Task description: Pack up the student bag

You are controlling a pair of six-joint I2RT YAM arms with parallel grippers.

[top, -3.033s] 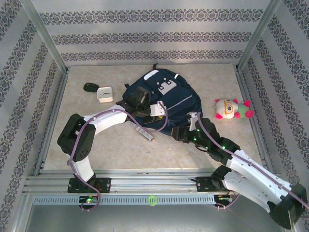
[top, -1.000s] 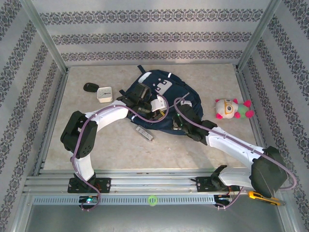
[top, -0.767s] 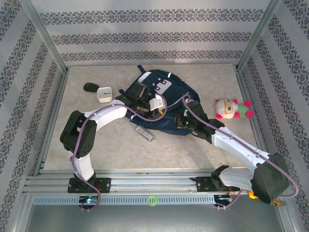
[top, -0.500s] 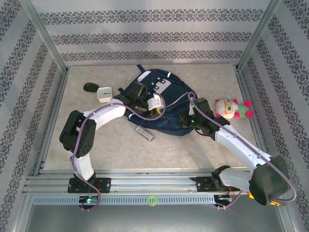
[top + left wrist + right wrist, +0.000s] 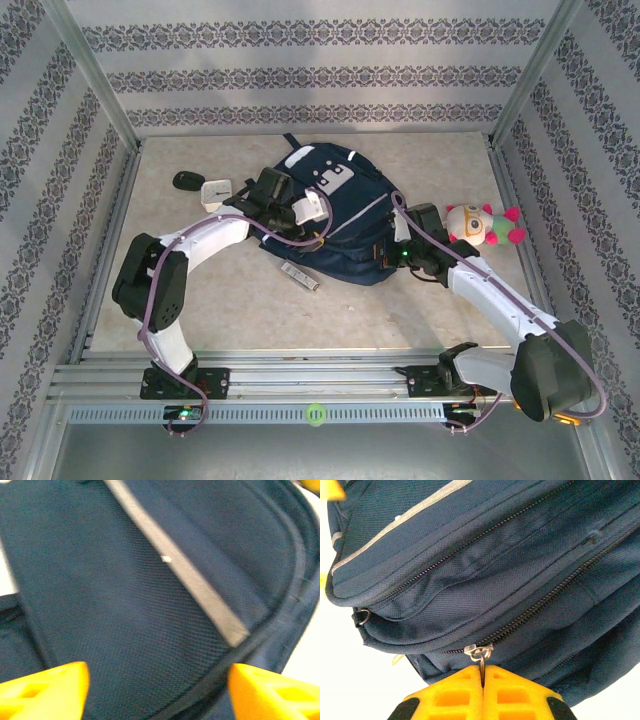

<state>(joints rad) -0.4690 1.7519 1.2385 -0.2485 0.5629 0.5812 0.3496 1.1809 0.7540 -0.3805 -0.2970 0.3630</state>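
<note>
The student bag [image 5: 345,205], dark navy with grey-white stripes, lies flat at the middle of the table. My right gripper [image 5: 392,252] is at its near right edge. In the right wrist view this gripper [image 5: 482,676] is shut on the metal zipper pull [image 5: 481,656] of a long zipper. The teeth to the right of the slider are closed. My left gripper [image 5: 314,211] hovers over the bag's left half. Its yellow fingertips [image 5: 45,690] stand wide apart above the navy fabric and a grey stripe [image 5: 200,592], holding nothing.
A pink, white and green plush toy [image 5: 483,225] lies right of the bag. A white box [image 5: 216,192] and a small black object [image 5: 185,180] sit at the back left. A thin grey bar [image 5: 300,275] lies on the table near the bag's front left.
My right gripper has travelled right along the bag's near edge, shut on the zipper pull. The left gripper has drawn back and left, and the bag has shifted with it.
</note>
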